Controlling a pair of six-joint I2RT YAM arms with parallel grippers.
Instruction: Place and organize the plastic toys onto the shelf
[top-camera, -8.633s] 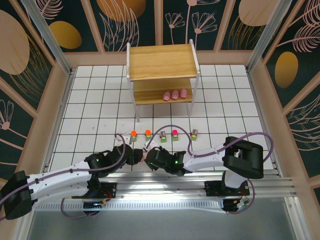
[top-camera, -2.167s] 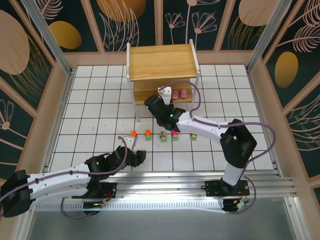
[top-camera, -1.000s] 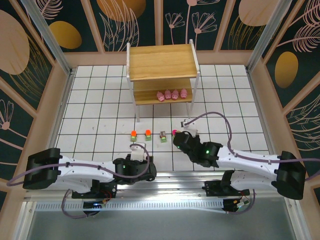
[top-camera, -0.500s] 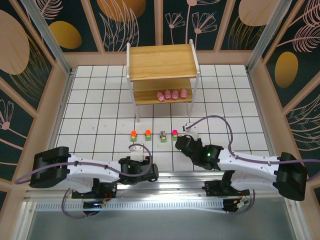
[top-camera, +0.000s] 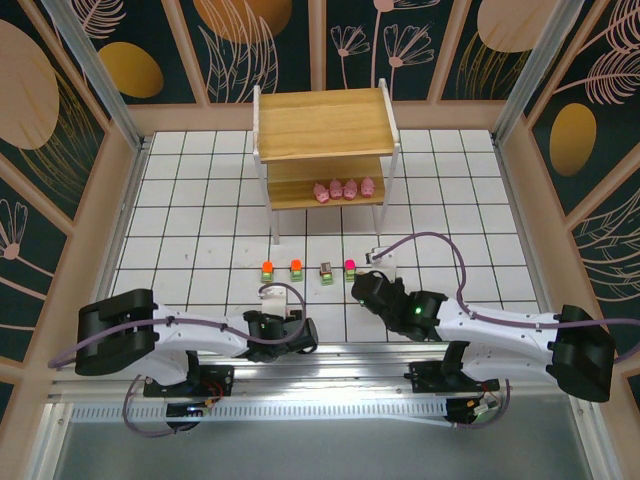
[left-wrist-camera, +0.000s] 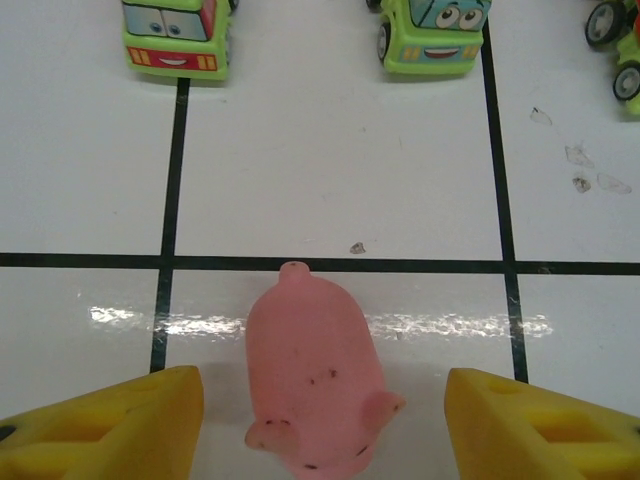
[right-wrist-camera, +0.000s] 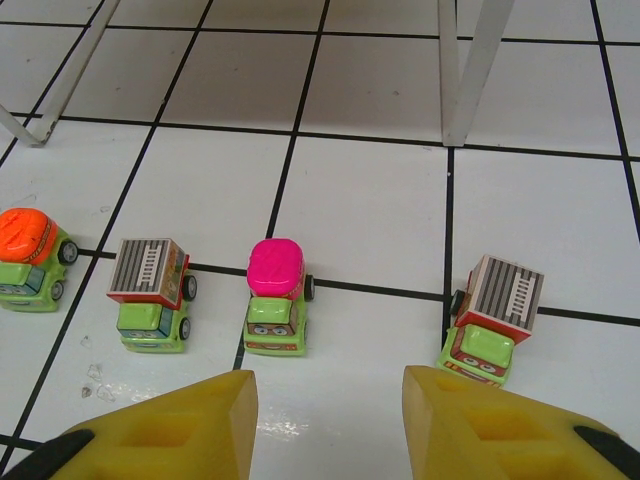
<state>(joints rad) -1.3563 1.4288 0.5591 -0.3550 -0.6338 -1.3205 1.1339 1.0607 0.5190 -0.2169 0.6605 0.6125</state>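
A pale pink pig (left-wrist-camera: 312, 385) lies on the white floor between the yellow fingers (left-wrist-camera: 110, 420) of my left gripper (left-wrist-camera: 322, 400). The jaws are open, with a gap on each side of the pig. My left gripper (top-camera: 279, 300) hangs low, just in front of the row of trucks. Ahead of my open right gripper (right-wrist-camera: 328, 390) stand green trucks: orange-topped (right-wrist-camera: 30, 255), grey-topped (right-wrist-camera: 150, 290), magenta-topped (right-wrist-camera: 275, 290) and another grey-topped (right-wrist-camera: 493, 315). Nothing is between its fingers. Several pigs (top-camera: 343, 188) sit in a row on the lower tier of the shelf (top-camera: 325, 125).
White shelf legs (right-wrist-camera: 470, 70) stand just beyond the trucks. My right gripper (top-camera: 378, 265) is near the right end of the truck row (top-camera: 296, 269). Wooden walls (top-camera: 95, 210) fence the tiled floor on three sides.
The right arm left a fourth pig on the lower tier and drew back to the trucks. The left arm folded so its gripper straddles the floor pig. Little has moved in the last half second.
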